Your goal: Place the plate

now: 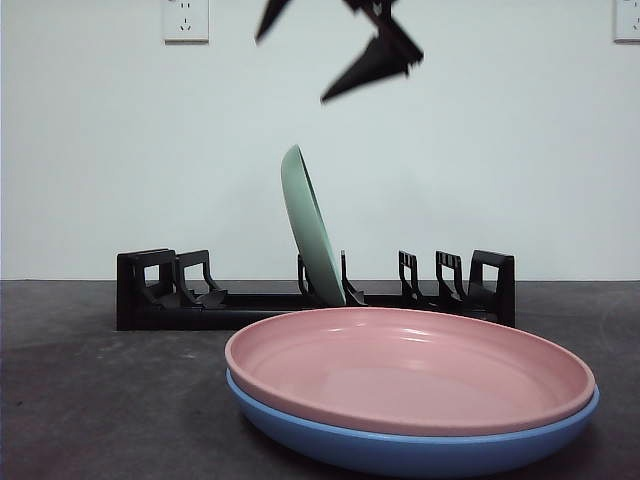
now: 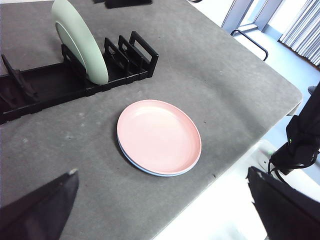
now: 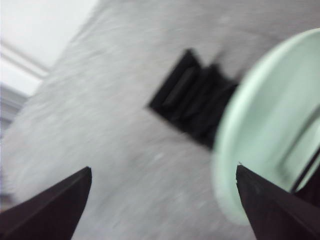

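A pale green plate (image 1: pixel 312 230) stands on edge, leaning, in a slot of the black dish rack (image 1: pixel 160 290). A pink plate (image 1: pixel 410 365) lies flat on a blue plate (image 1: pixel 400 450) in front of the rack. My right gripper (image 1: pixel 295 68) is open and empty, above and clear of the green plate; its blurred wrist view (image 3: pixel 164 166) shows the green plate (image 3: pixel 270 130) and the rack (image 3: pixel 190 100) close by. My left gripper (image 2: pixel 162 170) is open and empty, high over the table, looking down on the pink plate (image 2: pixel 157 135), green plate (image 2: pixel 80 40) and rack (image 2: pixel 45 85).
The rack has several free slots on both sides of the green plate. The table's edge (image 2: pixel 240 160) runs close beside the stacked plates, with a black device (image 2: pixel 300 145) beyond it. A wall socket (image 1: pixel 186 20) is on the white wall behind.
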`<action>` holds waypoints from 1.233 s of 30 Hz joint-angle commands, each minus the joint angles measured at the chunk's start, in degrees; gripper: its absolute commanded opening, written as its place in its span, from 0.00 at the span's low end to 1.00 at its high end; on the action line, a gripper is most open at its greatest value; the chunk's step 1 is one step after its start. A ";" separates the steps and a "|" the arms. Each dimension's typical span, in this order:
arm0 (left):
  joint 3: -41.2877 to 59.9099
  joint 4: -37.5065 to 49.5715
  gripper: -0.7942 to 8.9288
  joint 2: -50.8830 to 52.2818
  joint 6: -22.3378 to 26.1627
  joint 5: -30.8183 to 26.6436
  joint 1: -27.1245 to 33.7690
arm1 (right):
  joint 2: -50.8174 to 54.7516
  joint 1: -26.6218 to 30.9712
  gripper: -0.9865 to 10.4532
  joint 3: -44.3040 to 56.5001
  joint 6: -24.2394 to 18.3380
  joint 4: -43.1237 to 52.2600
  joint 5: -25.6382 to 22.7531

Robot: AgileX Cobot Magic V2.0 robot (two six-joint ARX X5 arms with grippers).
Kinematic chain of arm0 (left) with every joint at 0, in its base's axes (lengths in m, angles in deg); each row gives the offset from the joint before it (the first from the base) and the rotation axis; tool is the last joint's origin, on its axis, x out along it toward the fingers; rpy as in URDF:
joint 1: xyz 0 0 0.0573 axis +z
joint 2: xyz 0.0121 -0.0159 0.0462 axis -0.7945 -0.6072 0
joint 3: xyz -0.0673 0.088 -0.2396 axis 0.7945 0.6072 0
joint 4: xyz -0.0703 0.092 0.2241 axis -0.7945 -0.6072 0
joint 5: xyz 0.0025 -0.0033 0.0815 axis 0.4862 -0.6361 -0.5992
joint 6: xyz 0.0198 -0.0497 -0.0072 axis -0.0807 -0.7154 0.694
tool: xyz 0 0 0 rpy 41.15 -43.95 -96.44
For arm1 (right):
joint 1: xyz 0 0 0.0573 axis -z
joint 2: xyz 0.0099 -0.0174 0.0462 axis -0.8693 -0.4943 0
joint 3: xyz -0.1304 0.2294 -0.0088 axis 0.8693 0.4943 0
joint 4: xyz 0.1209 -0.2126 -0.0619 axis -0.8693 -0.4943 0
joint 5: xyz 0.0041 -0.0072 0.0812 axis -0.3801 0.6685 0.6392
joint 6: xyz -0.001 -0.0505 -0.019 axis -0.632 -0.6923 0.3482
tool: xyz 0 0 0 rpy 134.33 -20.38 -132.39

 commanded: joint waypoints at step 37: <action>-1.18 0.63 0.62 0.02 -0.17 -0.48 -0.35 | -11.21 1.92 0.09 -3.39 1.05 10.45 3.37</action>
